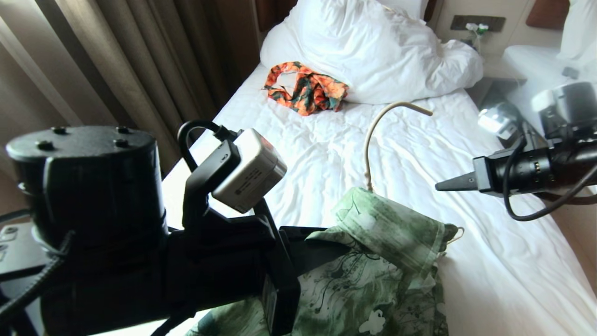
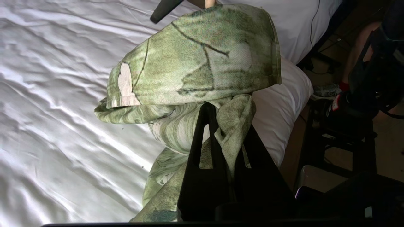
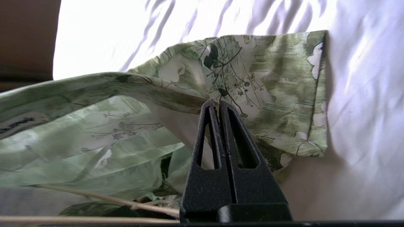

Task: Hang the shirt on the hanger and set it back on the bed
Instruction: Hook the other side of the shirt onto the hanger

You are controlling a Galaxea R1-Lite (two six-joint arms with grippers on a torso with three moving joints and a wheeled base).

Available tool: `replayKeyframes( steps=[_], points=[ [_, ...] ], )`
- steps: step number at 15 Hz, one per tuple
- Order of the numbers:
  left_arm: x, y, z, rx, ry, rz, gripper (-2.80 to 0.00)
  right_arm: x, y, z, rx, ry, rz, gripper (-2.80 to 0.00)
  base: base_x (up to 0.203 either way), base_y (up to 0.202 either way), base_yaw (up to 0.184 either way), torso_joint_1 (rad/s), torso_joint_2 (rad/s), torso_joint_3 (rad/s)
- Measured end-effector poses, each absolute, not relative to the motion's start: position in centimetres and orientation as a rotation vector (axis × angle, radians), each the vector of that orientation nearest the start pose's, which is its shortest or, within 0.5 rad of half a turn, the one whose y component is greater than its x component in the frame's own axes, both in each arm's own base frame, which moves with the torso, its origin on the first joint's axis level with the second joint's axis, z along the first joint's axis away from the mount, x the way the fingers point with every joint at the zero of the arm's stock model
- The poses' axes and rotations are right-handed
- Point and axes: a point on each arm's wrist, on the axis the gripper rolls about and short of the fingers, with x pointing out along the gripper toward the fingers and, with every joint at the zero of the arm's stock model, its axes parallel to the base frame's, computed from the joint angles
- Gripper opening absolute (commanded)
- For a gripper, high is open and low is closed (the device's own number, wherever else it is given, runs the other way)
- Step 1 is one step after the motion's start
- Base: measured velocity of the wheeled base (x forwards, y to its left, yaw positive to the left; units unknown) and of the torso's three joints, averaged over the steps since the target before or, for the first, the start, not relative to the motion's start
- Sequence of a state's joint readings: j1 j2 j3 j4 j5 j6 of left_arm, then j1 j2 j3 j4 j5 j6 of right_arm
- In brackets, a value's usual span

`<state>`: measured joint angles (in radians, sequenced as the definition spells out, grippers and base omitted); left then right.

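Above the near end of the bed (image 1: 419, 154), the shirt (image 1: 392, 261) hangs gathered on the hanger (image 1: 373, 135).
The left gripper (image 2: 217, 113) is pinched tight on a fold of the shirt; the right gripper (image 1: 443, 185), fingers pressed together with nothing between them, hovers beside the hanger's hook. No writing is readable. An orange garment (image 1: 305, 88) lies by the duvet (image 1: 373, 51).

curtains (image 1: 140, 60): brown, hung upper left of frame
nightstand (image 1: 496, 77): stood upper right
second bed (image 1: 536, 63): white, far right edge
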<state>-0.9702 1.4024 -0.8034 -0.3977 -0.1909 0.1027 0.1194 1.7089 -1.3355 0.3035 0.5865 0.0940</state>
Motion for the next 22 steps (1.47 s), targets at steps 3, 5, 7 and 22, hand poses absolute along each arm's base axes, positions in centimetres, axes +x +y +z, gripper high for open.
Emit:
replayKeyframes(
  steps=[3, 5, 7, 22],
  points=[
    [12.7, -19.3, 23.9, 0.17, 0.133, -1.169, -2.8, 32.6, 7.2, 21.4, 0.206, 0.765, 0.706, 0.0, 0.0, 0.0, 0.0, 0.0, 0.0, 0.0],
    [12.4, -19.1, 23.7, 0.174, 0.139, -1.175, -2.8, 33.5, 9.1, 19.9, 0.185, 0.781, 0.749, 0.0, 0.0, 0.0, 0.0, 0.0, 0.0, 0.0],
    [12.2, -18.9, 23.6, 0.174, 0.139, -1.175, -2.8, 34.1, 10.5, 18.8, 0.161, 0.785, 0.784, 0.0, 0.0, 0.0, 0.0, 0.0, 0.0, 0.0],
    [11.9, -18.8, 23.2, 0.185, 0.15, -1.181, -2.8, 35.0, 10.0, 17.0, 0.029, 0.717, 0.981, 0.0, 0.0, 0.0, 0.0, 0.0, 0.0, 0.0]
  ],
)
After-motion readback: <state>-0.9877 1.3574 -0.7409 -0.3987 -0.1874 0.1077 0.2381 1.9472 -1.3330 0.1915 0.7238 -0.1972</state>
